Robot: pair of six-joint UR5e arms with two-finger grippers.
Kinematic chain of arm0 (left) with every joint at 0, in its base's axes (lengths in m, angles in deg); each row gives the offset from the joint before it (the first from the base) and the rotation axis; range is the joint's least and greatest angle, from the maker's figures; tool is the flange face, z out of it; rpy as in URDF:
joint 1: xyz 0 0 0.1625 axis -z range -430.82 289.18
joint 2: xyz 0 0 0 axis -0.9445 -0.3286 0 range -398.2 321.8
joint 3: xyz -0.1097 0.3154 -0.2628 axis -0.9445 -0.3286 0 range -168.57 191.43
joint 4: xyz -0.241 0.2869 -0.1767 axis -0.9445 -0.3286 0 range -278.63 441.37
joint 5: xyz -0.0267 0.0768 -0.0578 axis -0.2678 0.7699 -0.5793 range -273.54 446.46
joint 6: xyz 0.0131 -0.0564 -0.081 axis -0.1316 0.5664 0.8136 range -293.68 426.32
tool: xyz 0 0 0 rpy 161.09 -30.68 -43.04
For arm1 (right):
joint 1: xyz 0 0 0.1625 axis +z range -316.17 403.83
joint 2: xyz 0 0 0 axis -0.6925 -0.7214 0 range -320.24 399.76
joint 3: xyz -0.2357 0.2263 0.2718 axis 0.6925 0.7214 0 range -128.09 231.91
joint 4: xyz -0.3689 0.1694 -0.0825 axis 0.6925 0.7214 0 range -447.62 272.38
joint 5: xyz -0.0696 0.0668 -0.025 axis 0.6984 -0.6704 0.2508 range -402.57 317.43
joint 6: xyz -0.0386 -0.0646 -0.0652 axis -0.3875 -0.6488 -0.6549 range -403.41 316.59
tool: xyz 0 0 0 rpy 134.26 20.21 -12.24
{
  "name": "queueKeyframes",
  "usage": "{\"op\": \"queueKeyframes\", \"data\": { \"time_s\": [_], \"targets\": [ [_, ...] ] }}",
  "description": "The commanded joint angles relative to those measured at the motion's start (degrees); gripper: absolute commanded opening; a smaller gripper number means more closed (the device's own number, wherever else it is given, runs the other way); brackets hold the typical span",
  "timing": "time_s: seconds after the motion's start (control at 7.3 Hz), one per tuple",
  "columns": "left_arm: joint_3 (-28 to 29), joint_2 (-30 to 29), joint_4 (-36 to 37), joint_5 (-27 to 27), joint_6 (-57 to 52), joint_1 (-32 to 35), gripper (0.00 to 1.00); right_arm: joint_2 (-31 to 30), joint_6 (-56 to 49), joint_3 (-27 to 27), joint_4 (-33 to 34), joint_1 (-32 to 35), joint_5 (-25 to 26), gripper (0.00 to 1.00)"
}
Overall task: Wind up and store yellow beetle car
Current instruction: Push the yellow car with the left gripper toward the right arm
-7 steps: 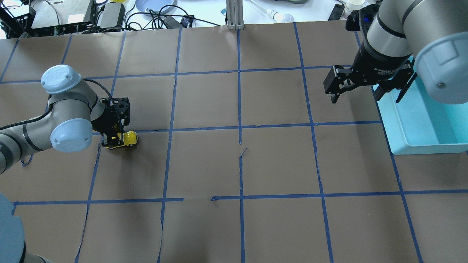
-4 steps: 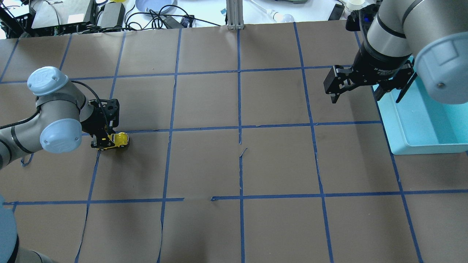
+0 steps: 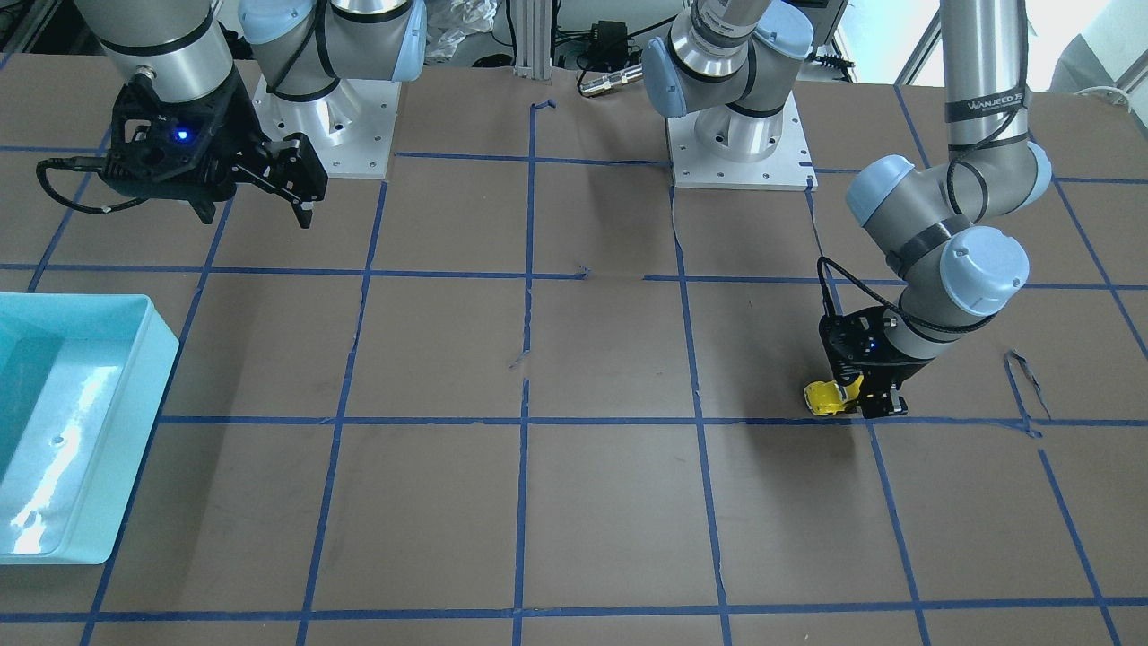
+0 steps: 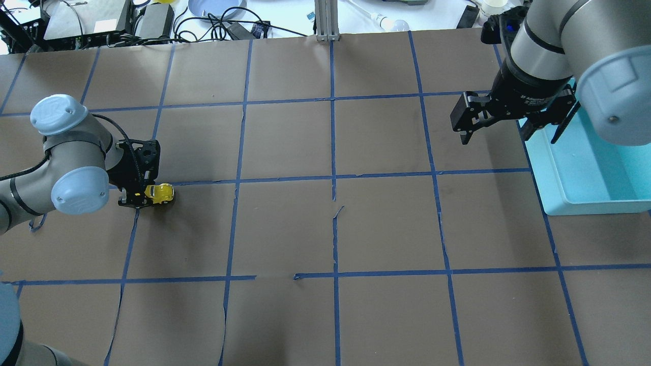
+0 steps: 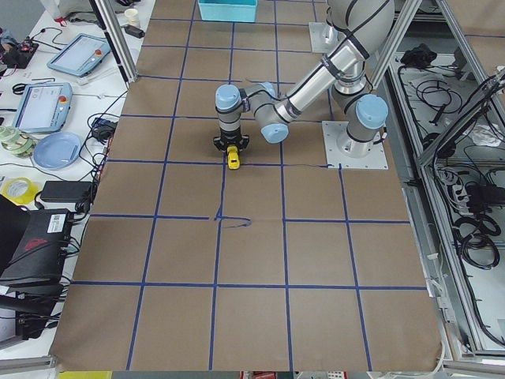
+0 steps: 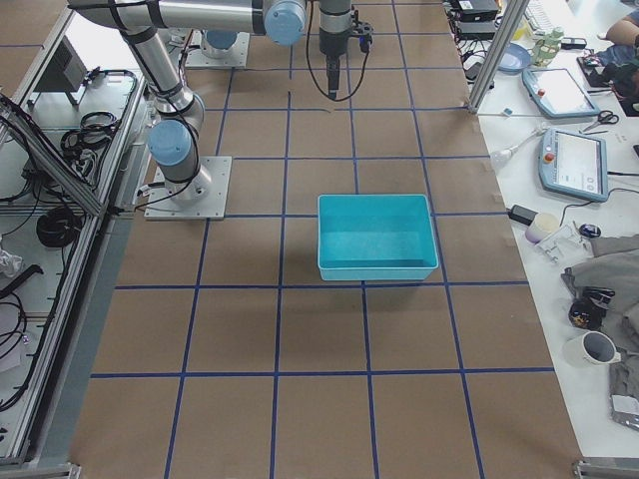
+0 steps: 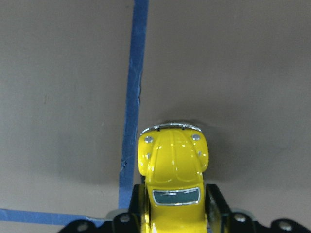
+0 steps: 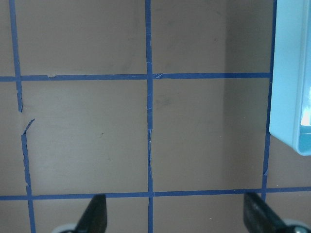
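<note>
The left gripper is opening around the rear half of the yellow car, one finger on each flank. In the left wrist view the car fills the lower middle. Its rounded hood and windshield point away from the gripper, and a dark finger is at its side. The car sits low over the brown table on the robot's left side, just beside a crossing of blue tape lines. Its nose points toward the middle of the table. From the front view the car looks level and down at the paper. Whether its wheels actually touch the paper is hard to tell, since the gripper hides the rear of it. The side view from the robot's left shows the car directly under the bent wrist of the near arm.

The right gripper hangs above the table on the far side, its fingers spread wide with nothing between them. In its own wrist view the two fingertips stand far apart over bare paper and tape. A blue bin rests on the table just beside this gripper, toward the robot's right edge, and its corner shows at the side of that wrist view. The bin is well apart from the car, across most of the table's width.
</note>
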Motion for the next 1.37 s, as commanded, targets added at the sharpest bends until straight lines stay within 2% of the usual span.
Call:
{"op": "queueKeyframes", "data": {
  "time_s": [0.0, 0.68, 0.82, 0.96, 1.1, 1.23],
  "targets": [
    [0.0, 0.0, 0.0, 0.0, 0.5, -0.1, 0.99, 0.0, 0.1, 0.0, 0.0, 0.0, 0.0, 1.00],
    [1.5, 1.3, -0.1, -0.7, 2.9, 0.4, 0.99, 0.1, 0.0, 0.0, 0.0, 0.0, 0.0, 1.00],
    [3.9, 2.1, -2.3, -5.3, 10.1, 1.6, 0.98, -0.1, 0.0, 0.0, 0.0, 0.0, 0.1, 1.00],
    [8.1, 3.0, -8.9, -6.4, 19.1, 3.5, 0.98, 0.2, 0.0, 0.0, 0.0, 0.0, 0.1, 1.00],
    [14.7, 3.8, -14.8, -5.6, 25.2, 7.8, 0.99, 0.2, -0.1, 0.0, -0.1, 0.0, 0.1, 1.00],
    [22.3, 4.0, -25.1, -5.4, 33.3, 12.1, 0.99, 0.3, -0.2, 0.0, -0.1, -0.1, 0.1, 1.00]
  ]
}}
